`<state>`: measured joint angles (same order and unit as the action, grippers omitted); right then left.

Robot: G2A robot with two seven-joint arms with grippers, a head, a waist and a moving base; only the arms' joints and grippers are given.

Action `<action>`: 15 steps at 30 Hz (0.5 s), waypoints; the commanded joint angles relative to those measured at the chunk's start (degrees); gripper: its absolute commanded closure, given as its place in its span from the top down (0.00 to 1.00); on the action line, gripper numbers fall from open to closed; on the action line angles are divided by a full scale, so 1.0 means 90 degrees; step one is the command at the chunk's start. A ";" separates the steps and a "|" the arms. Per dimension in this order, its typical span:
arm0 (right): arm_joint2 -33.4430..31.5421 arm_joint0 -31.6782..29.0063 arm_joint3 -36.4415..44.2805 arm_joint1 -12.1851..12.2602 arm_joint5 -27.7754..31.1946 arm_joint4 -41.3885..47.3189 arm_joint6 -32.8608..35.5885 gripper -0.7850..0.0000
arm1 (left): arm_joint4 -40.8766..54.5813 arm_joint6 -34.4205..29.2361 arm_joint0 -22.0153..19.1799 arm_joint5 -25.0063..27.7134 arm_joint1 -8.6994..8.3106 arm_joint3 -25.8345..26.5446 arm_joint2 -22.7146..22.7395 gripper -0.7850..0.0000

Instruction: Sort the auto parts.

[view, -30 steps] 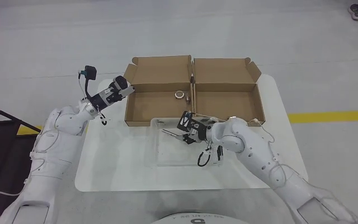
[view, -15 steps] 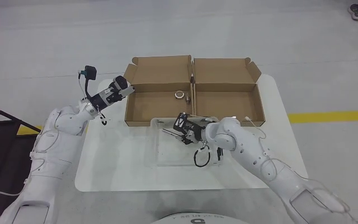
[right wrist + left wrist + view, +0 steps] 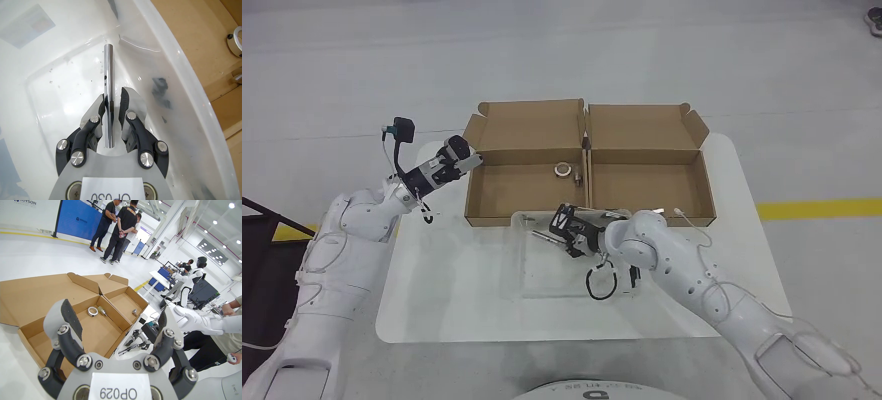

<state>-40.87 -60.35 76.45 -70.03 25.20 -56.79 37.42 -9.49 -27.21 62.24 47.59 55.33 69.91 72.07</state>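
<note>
At the ten o'clock corner of the white surface (image 3: pixel 432 300), the left claw (image 3: pixel 475 155) hangs wide open and empty, just outside the left cardboard box (image 3: pixel 507 192). A metal ring (image 3: pixel 563 169) and a small bolt (image 3: pixel 579 177) lie near that box's two o'clock corner. At six o'clock of the boxes, inside the clear tray (image 3: pixel 542 288), the right claw (image 3: pixel 113 94) straddles a steel rod (image 3: pixel 108 66), narrowly open, with one pad touching it. The right box (image 3: pixel 652 190) sits at one o'clock.
</note>
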 commanded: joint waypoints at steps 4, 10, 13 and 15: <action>-0.0048 -0.0001 0.0017 0.0000 0.0031 0.0023 0.0032 0.12 | 0.0000 0.0000 0.0000 0.0000 0.0000 0.0000 0.0000 1.00; -0.0292 -0.0114 0.0205 0.0059 0.0418 0.0392 -0.0181 0.00 | 0.0000 0.0000 0.0000 0.0000 0.0000 0.0000 0.0000 1.00; -0.0486 -0.0199 0.0264 0.0109 0.0721 0.0770 -0.0265 0.00 | 0.0000 0.0000 0.0000 0.0000 0.0000 0.0000 0.0000 1.00; -0.0609 -0.0233 0.0268 0.0142 0.0864 0.0973 -0.0272 0.00 | 0.0000 0.0000 0.0000 0.0000 0.0000 0.0000 0.0000 1.00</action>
<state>-45.72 -62.29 78.89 -68.92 32.28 -49.13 34.92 -9.49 -27.21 62.24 47.59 55.33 69.91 72.07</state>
